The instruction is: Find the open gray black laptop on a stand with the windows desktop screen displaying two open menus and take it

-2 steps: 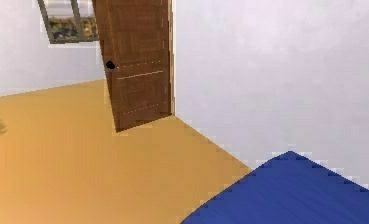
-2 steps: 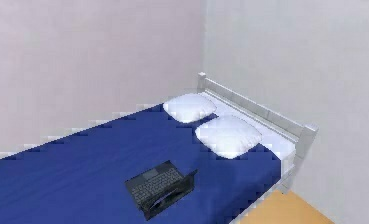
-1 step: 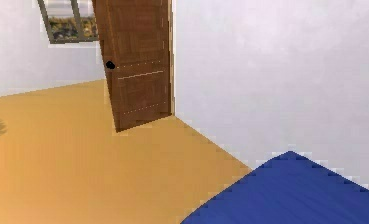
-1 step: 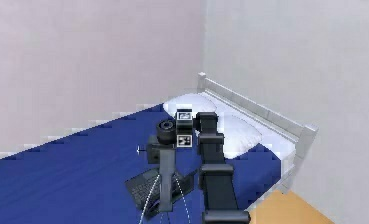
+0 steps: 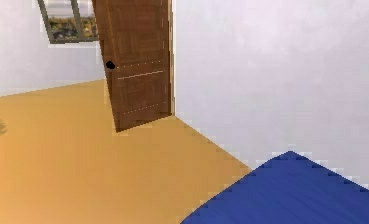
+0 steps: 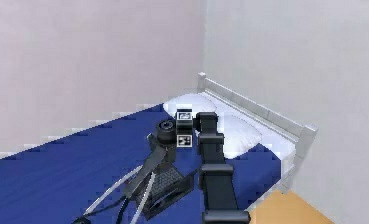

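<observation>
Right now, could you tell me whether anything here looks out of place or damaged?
Nothing stands out: the blue bed cover lies smooth, the white pillows sit at the headboard, and the wooden door looks intact.

A blue-covered bed point(image 6: 62, 165) spreads behind the gripper point(image 6: 162, 135), with white pillows point(image 6: 242, 130) and a white headboard point(image 6: 264, 112) just beyond it, while a brown door point(image 5: 137, 60) and a window stand well apart from it.

- No word, number, brand or sign can be read anywhere
- The two small white squares point(image 6: 185, 140) on the arm point(image 6: 214, 165), seen above the blue bed point(image 6: 62, 165), bear only black marks, not letters
</observation>
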Controlling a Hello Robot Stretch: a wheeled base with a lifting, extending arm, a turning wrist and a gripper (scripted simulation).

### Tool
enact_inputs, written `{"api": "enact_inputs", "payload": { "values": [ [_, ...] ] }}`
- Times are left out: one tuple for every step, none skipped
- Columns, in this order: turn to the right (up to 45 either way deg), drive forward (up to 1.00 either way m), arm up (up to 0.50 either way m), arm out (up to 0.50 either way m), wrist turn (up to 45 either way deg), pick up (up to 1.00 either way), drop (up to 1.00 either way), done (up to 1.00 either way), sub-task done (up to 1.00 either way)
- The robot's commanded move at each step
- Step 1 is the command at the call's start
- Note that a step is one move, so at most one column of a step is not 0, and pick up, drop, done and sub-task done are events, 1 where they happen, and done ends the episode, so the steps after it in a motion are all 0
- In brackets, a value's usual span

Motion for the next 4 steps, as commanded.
{"api": "enact_inputs", "payload": {
  "values": [
    [0.0,0.0,0.0,0.0,45.0,0.0,0.0,0.0,0.0],
    [0.0,0.0,0.0,0.0,45.0,0.0,0.0,0.0,0.0],
    [0.0,0.0,0.0,0.0,3.0,0.0,0.0,0.0,0.0],
    [0.0,0.0,-0.3,0.0,0.0,0.0,0.0,0.0,0.0]
  ]
}}
